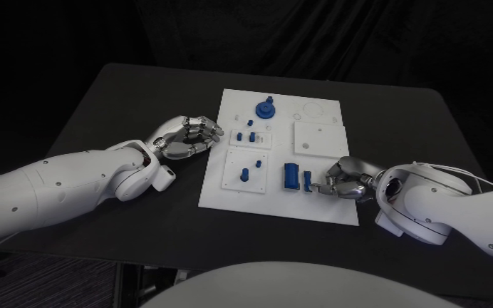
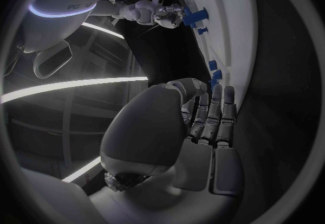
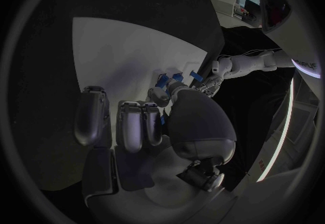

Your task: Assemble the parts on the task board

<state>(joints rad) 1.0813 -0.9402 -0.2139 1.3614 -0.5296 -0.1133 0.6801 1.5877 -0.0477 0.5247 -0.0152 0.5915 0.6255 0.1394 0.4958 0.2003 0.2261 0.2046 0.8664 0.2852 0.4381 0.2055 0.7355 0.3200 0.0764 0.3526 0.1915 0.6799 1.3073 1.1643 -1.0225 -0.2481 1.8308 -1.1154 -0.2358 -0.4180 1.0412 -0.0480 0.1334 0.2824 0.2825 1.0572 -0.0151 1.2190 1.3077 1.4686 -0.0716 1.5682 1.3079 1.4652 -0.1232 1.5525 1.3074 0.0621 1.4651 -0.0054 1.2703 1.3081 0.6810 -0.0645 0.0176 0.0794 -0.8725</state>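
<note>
Black table (image 1: 123, 94) held the white board (image 1: 246, 197) mid-frame; some blue parts (image 1: 266, 108) stood seated, my right hand (image 1: 344, 180) pinched a blue peg (image 1: 307, 181), my left hand (image 1: 190, 137) curled, holding nothing; more remained.

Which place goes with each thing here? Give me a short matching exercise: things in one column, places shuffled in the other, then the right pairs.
Things:
1. left hand
2. right hand
3. round blue part
4. blue block

Places:
A. far end of the task board, lying flat
B. above the black table, at the board's left edge
C. at the board's near right edge
D. near end of the board, just left of the right hand

Pairs: 1-B, 2-C, 3-A, 4-D
</note>
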